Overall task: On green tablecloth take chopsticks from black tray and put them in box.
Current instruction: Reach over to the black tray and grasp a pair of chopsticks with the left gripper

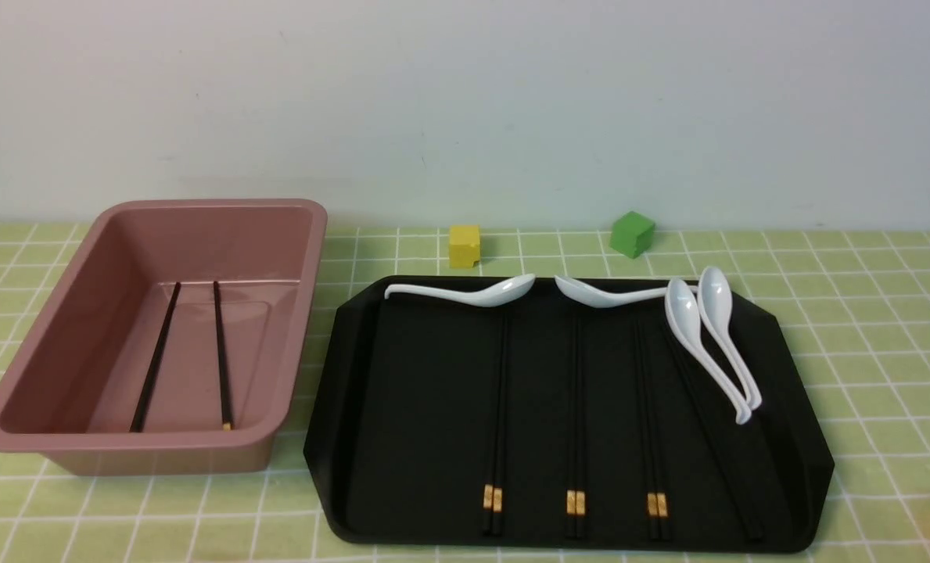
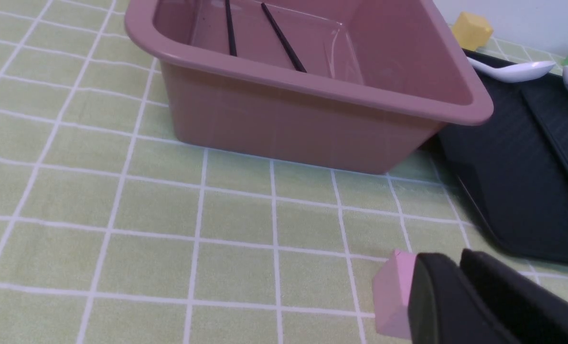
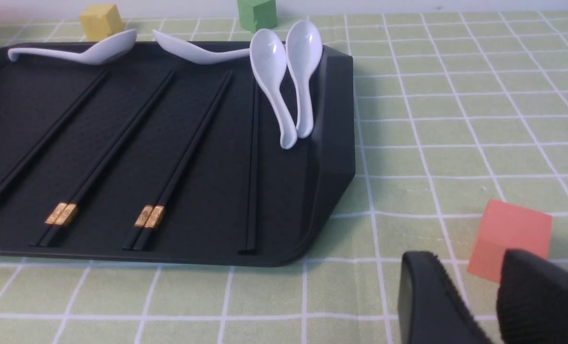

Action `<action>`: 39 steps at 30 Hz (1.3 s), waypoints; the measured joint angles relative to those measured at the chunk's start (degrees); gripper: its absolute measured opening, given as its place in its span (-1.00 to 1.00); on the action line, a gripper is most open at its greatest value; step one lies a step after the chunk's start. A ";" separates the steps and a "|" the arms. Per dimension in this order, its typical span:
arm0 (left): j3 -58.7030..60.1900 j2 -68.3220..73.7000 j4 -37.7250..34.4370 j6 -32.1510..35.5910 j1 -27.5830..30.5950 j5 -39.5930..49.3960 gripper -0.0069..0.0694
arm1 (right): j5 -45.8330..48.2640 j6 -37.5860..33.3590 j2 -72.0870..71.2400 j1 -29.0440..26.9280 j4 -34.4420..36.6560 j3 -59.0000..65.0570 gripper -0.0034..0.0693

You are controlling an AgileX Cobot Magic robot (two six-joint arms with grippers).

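Note:
The pink box (image 1: 305,328) stands at the left on the green tablecloth (image 1: 887,328), with two single black chopsticks (image 1: 156,356) lying in it, also seen in the left wrist view (image 2: 284,40). The black tray (image 1: 332,438) to its right holds three chopstick pairs with gold bands (image 1: 576,407) and a fourth pair (image 1: 715,446) at the right with no band showing. My left gripper (image 2: 458,263) is shut and empty, low over the cloth near the box's (image 2: 288,124) front. My right gripper (image 3: 470,260) is open and empty, beside the tray's (image 3: 326,143) right front corner. Neither shows in the front view.
Several white spoons (image 1: 715,344) lie along the tray's far edge and right side. A yellow cube (image 1: 465,245) and a green cube (image 1: 632,234) sit behind the tray. A pink cube (image 2: 391,291) is beside my left fingers; an orange cube (image 3: 508,239) is beyond my right fingers.

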 joint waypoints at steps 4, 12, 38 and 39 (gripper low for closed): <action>0.00 0.00 0.00 0.00 0.00 0.00 -0.62 | 0.00 0.00 0.00 0.00 0.00 0.00 -0.25; 0.00 0.00 0.00 0.00 0.00 0.00 -0.60 | 0.00 0.00 0.00 0.00 0.00 0.00 -0.25; 0.00 0.00 -43.56 -25.73 0.00 -0.81 -0.52 | 0.00 0.00 0.00 0.00 0.00 0.00 -0.25; 0.00 0.00 -45.16 -26.38 0.00 -0.81 -0.52 | 0.00 0.00 0.00 0.00 0.00 0.00 -0.25</action>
